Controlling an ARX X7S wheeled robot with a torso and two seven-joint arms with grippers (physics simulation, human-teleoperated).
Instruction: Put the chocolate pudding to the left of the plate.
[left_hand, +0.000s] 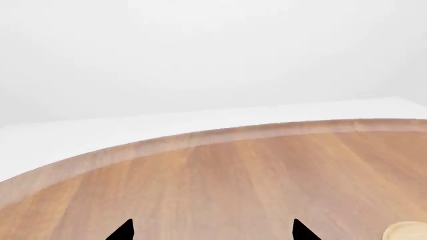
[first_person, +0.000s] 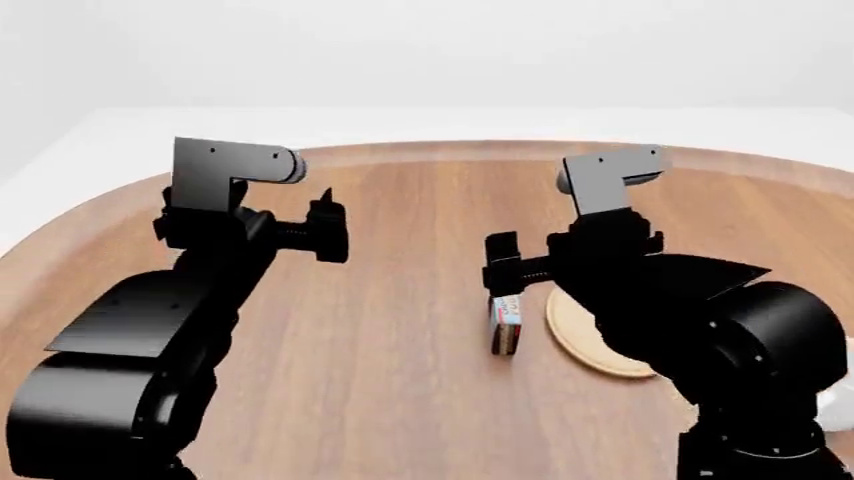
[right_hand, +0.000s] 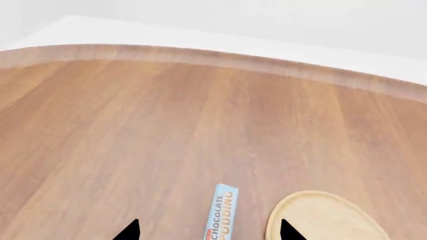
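The chocolate pudding (first_person: 506, 325) is a thin carton standing on edge on the wooden table, just left of the plate (first_person: 587, 338), a light-tan round disc. In the right wrist view the pudding (right_hand: 222, 212) shows its blue-and-white edge, with the plate (right_hand: 327, 217) beside it. My right gripper (first_person: 503, 262) hovers just above the pudding. Its jaws (right_hand: 208, 232) are open, one on either side of the carton and apart from it. My left gripper (first_person: 327, 225) is open and empty over bare table at the left (left_hand: 213, 232). A sliver of the plate (left_hand: 407, 231) shows in its view.
The round wooden table (first_person: 400, 400) has a raised rim (right_hand: 200, 57) at the back, with white floor beyond it. My right arm's bulk (first_person: 721, 330) covers the plate's right side. A white mug is partly in view at the right edge.
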